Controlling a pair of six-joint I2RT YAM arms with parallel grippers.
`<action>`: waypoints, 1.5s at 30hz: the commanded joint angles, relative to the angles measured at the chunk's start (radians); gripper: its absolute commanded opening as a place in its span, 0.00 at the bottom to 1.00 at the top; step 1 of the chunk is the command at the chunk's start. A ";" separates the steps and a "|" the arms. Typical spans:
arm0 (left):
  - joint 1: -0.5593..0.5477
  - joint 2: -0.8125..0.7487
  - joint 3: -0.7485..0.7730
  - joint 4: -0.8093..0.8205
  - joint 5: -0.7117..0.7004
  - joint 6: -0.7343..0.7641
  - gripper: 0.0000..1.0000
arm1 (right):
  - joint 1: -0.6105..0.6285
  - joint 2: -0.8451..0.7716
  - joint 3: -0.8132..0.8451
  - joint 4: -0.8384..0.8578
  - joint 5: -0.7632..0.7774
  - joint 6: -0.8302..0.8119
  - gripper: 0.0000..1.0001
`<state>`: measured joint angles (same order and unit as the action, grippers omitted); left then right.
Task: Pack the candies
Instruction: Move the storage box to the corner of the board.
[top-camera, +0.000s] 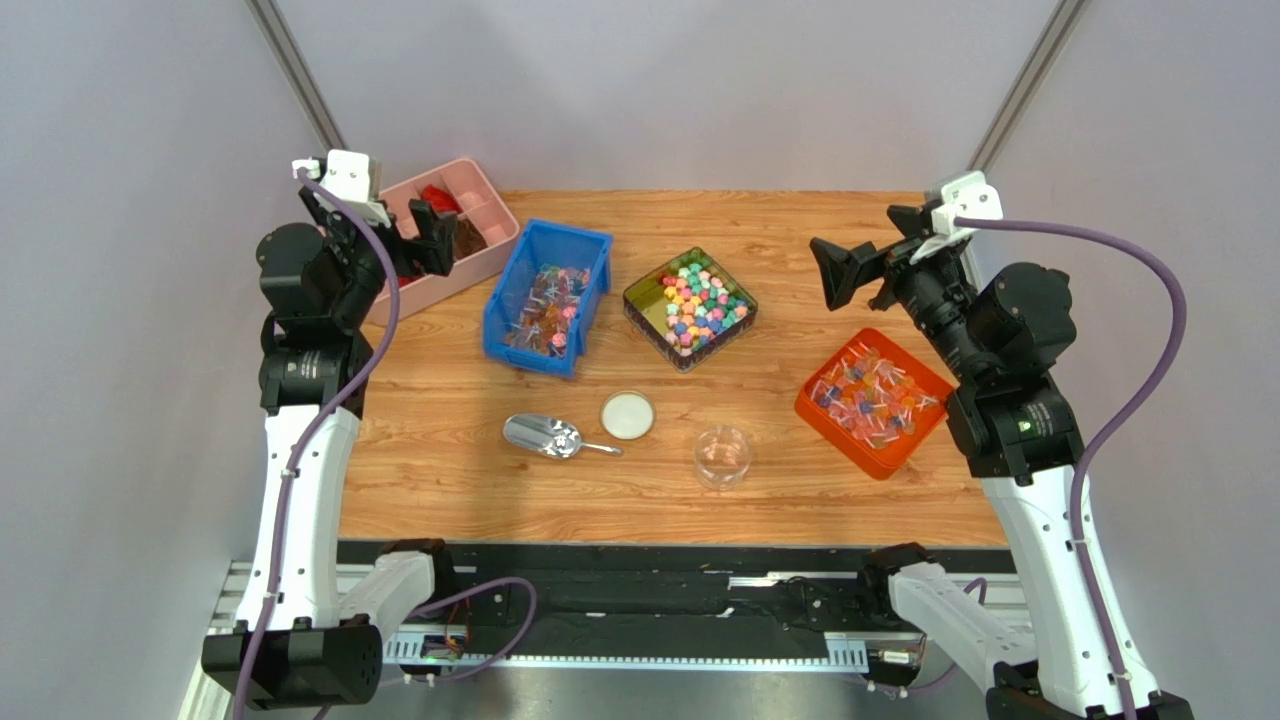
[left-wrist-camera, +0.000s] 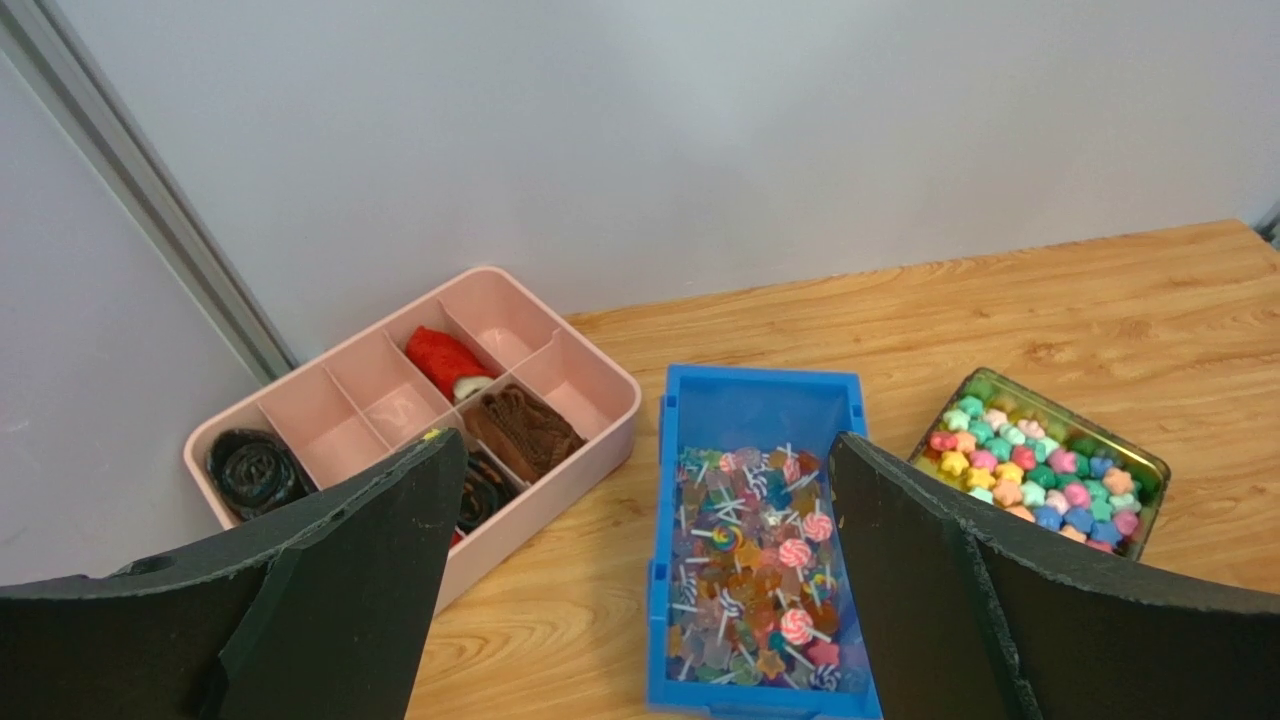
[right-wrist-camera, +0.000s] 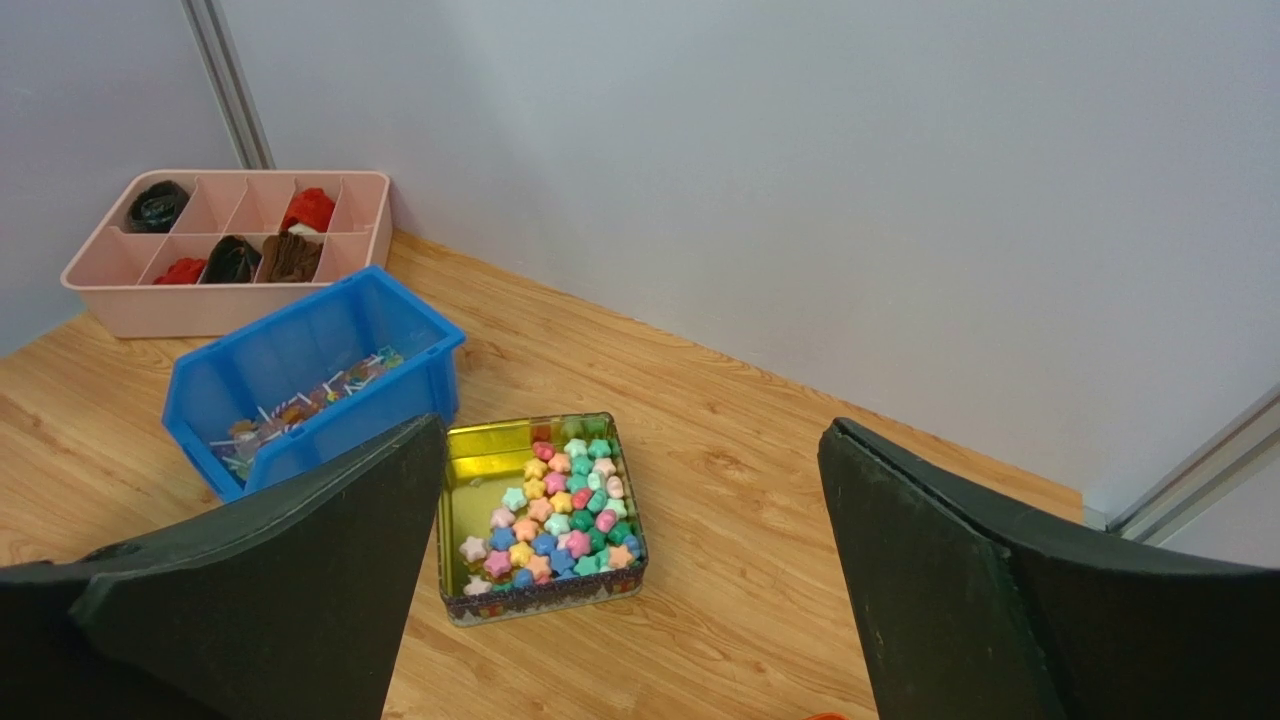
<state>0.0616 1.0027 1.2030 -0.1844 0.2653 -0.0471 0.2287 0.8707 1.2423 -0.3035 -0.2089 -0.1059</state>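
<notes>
The candies (top-camera: 691, 303) are small pastel pieces in pink, green, yellow, blue and orange, heaped in a square gold tin (top-camera: 643, 293) at the middle back of the table. The left wrist view has the candies (left-wrist-camera: 1037, 477) at its right, and the right wrist view has the candies (right-wrist-camera: 559, 503) in the tin (right-wrist-camera: 489, 458), which is partly bare. My left gripper (top-camera: 425, 237) hovers open over the far left, holding nothing (left-wrist-camera: 646, 450). My right gripper (top-camera: 867, 252) hangs open at the far right, above the table, also holding nothing (right-wrist-camera: 631, 435).
A blue bin (top-camera: 519, 270) of small lollipops stands left of the tin. A pink divided box (top-camera: 481, 203) with dark red and brown pieces sits at the back left. An orange bin (top-camera: 819, 402) of wrapped sweets is at the right. A metal scoop (top-camera: 544, 437), a white round lid (top-camera: 628, 416) and a clear cup (top-camera: 723, 455) lie in front.
</notes>
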 joint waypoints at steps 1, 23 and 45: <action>0.004 -0.001 -0.002 0.026 0.025 0.004 0.99 | 0.008 -0.007 -0.004 0.004 -0.036 -0.017 1.00; 0.004 0.037 -0.017 0.031 0.075 0.046 0.99 | 0.008 0.001 -0.044 0.004 -0.136 -0.080 0.99; -0.285 0.523 0.144 -0.047 -0.116 0.176 0.99 | 0.011 0.008 -0.096 0.041 -0.196 -0.081 0.98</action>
<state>-0.1741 1.4487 1.2804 -0.2493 0.2462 0.1089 0.2337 0.8822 1.1580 -0.3157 -0.3805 -0.1741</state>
